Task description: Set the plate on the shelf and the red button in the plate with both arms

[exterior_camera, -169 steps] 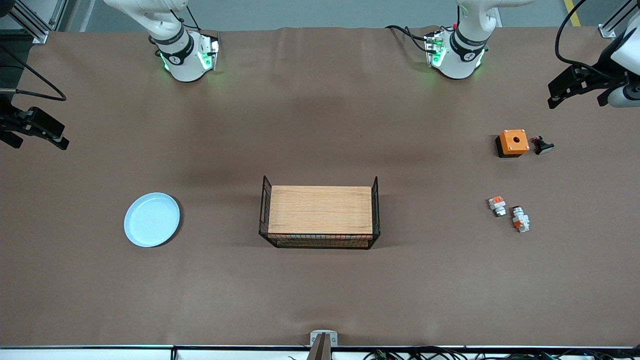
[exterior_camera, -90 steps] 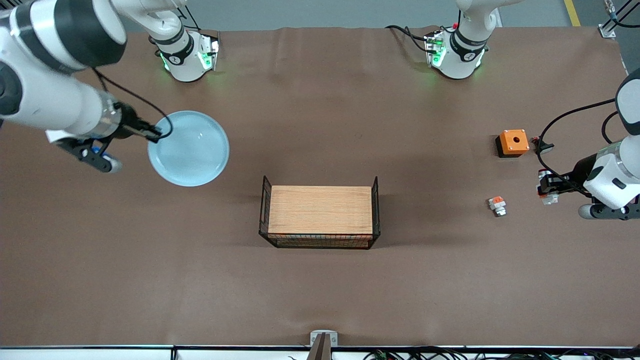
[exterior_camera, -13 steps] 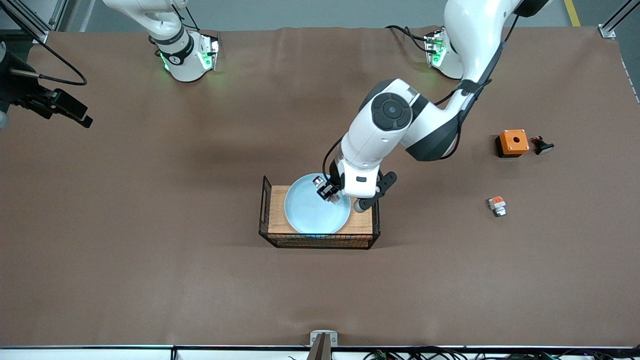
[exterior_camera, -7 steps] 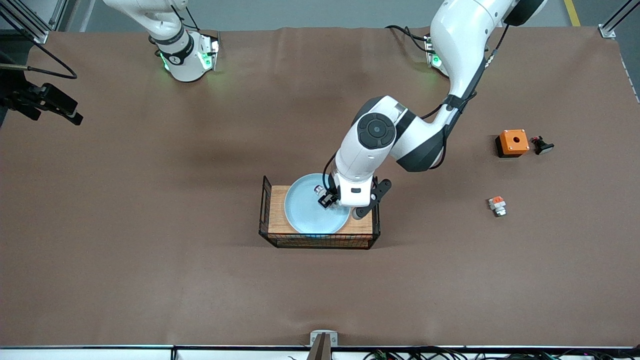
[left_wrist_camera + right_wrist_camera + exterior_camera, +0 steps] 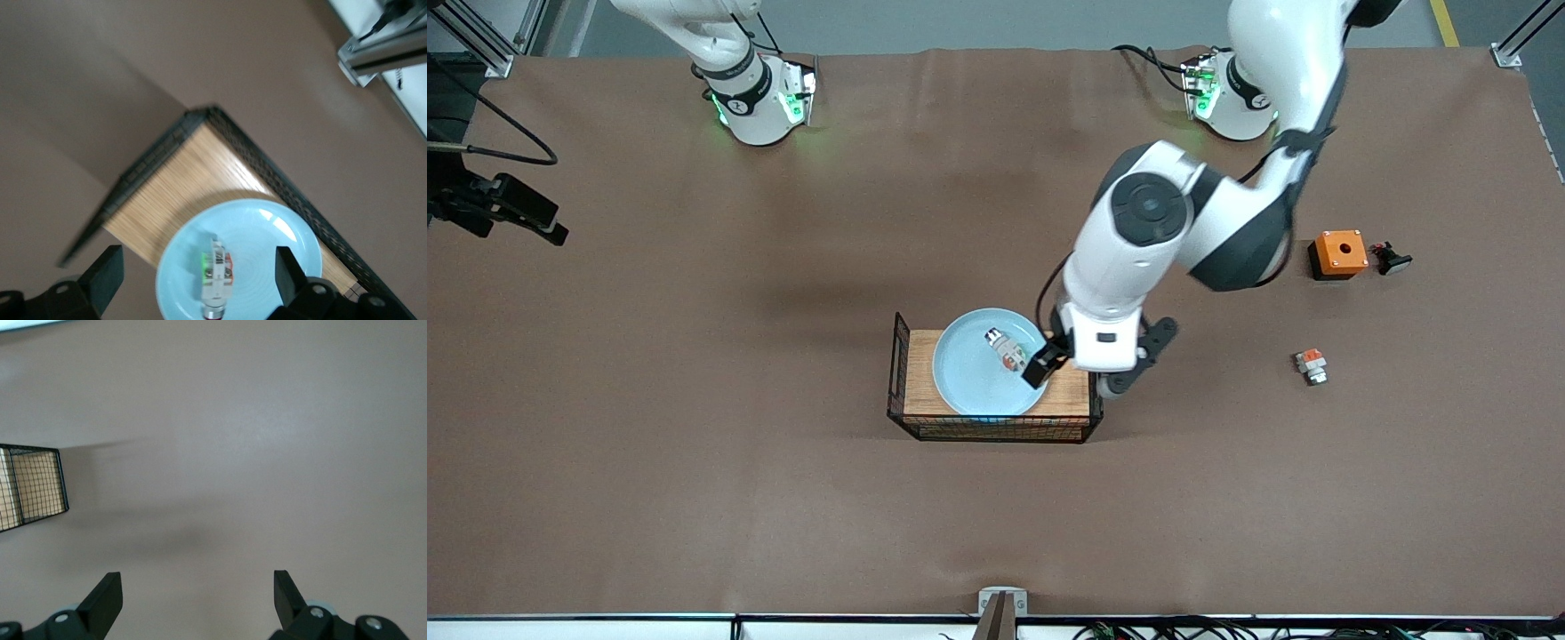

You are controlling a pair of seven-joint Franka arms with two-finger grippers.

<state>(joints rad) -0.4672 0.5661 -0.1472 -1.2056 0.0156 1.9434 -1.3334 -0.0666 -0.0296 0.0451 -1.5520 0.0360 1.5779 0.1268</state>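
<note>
The pale blue plate (image 5: pixel 974 382) rests on the wooden board inside the wire basket (image 5: pixel 896 373). On the plate lies the red button (image 5: pixel 1006 348), a small white-grey part with an orange-red band. My left gripper (image 5: pixel 1047 354) hangs open well above the plate's rim, at the side toward the left arm's end, and holds nothing. In the left wrist view the red button (image 5: pixel 217 277) lies loose on the plate (image 5: pixel 267 233), below the open left gripper (image 5: pixel 198 261). My right gripper (image 5: pixel 538 222) waits open over bare table at the right arm's end, and it shows spread and empty in the right wrist view (image 5: pixel 197 585).
An orange square box (image 5: pixel 1340 252) with a hole and a small black part (image 5: pixel 1392 260) sit toward the left arm's end. A short white part with an orange top (image 5: pixel 1312 365) lies nearer the front camera. The basket's corner (image 5: pixel 33 487) shows in the right wrist view.
The left gripper has opened and let go of the red button, which now lies on the plate. The left hand has risen and shifted toward the left arm's end. The right arm barely moved.
</note>
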